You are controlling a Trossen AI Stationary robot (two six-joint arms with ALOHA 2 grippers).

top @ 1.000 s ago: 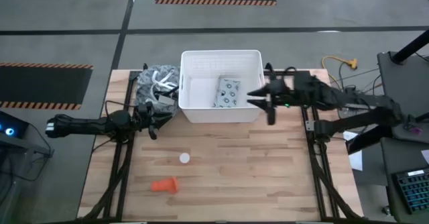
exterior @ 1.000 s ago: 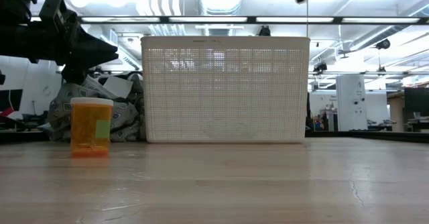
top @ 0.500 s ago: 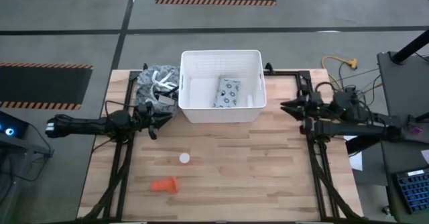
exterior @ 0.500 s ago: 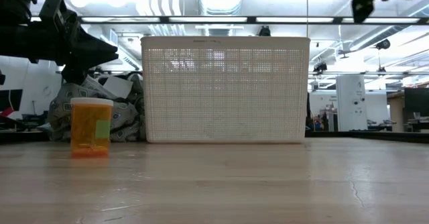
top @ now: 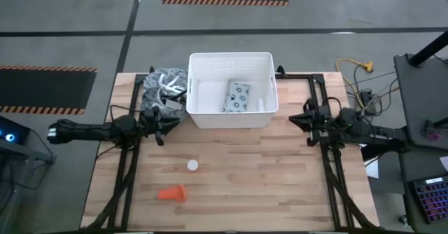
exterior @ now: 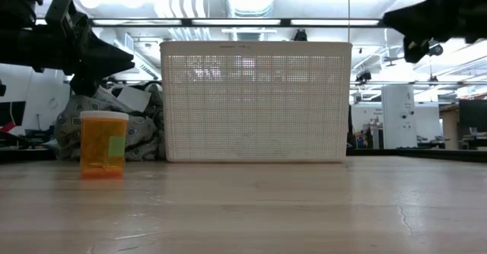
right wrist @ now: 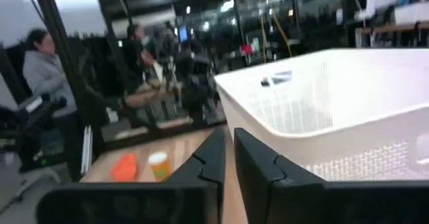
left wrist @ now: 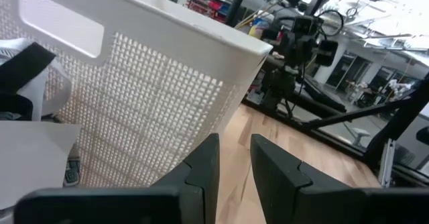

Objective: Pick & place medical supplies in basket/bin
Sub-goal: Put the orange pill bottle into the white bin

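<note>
The white ribbed tub (top: 231,115) stands at the table's far middle. The grey-green packet with ring marks (top: 238,97) leans inside it, and a small white item (top: 260,105) lies by its right wall. The white-capped orange vial (top: 192,165) (exterior: 103,144) stands upright on the wood nearer the front. The orange piece (top: 171,193) lies near the near edge. My right gripper (top: 294,118) (right wrist: 230,140) hovers right of the tub, shut and empty. My left gripper (top: 166,127) (left wrist: 233,150) waits by the tub's left near corner, fingers a narrow gap apart, empty.
A grey and white heap of cloth and cords (top: 164,87) lies against the tub's left side, just beyond my left gripper. Bare wood spreads between the tub and the near edge. A person (right wrist: 43,70) sits in the room beyond the table.
My right gripper has drawn back from over the tub's right wall toward the table's right edge and has come lower. The things on the table have stayed put.
</note>
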